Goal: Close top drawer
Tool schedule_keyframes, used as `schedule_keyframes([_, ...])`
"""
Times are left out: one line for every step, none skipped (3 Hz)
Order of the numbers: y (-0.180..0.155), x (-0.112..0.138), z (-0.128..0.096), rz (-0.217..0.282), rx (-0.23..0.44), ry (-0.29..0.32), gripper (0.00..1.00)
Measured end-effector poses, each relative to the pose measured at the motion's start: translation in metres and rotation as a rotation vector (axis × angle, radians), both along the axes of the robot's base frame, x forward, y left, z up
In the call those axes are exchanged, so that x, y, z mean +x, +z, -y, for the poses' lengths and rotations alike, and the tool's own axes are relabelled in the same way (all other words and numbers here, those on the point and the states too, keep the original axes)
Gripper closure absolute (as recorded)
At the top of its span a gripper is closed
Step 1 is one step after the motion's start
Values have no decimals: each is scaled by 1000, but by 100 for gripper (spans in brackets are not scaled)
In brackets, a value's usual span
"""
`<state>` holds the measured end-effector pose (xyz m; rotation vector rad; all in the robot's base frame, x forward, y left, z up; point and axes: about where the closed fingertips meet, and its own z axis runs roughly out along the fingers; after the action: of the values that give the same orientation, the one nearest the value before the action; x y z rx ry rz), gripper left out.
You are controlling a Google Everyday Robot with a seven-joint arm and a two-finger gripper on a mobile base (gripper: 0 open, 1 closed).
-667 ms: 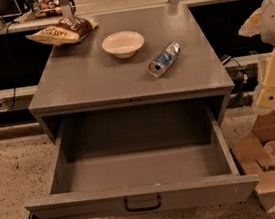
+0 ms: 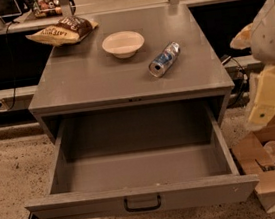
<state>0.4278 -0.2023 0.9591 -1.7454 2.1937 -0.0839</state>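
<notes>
The top drawer (image 2: 144,199) of the grey metal cabinet is pulled far out toward the camera and is empty inside. Its front panel faces me, with a small dark pull handle (image 2: 142,204) at centre. My gripper (image 2: 261,110) hangs at the right edge of the view on the white and cream arm (image 2: 272,38). It is beside the cabinet's right side, above the floor, and apart from the drawer. It holds nothing that I can see.
On the cabinet top (image 2: 88,82) lie a chip bag (image 2: 64,31), a white bowl (image 2: 123,44) and a can on its side (image 2: 164,60). Open cardboard boxes (image 2: 273,184) with clutter stand on the floor at the right. A counter runs behind.
</notes>
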Motion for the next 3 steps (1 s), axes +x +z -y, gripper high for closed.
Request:
schedule_keyframes([-32, -29, -38, 38, 79, 90, 0])
schedule_keyframes([-98, -51, -66, 33, 223, 156, 0])
schedule_keyframes([-169, -69, -84, 35, 384, 159, 0])
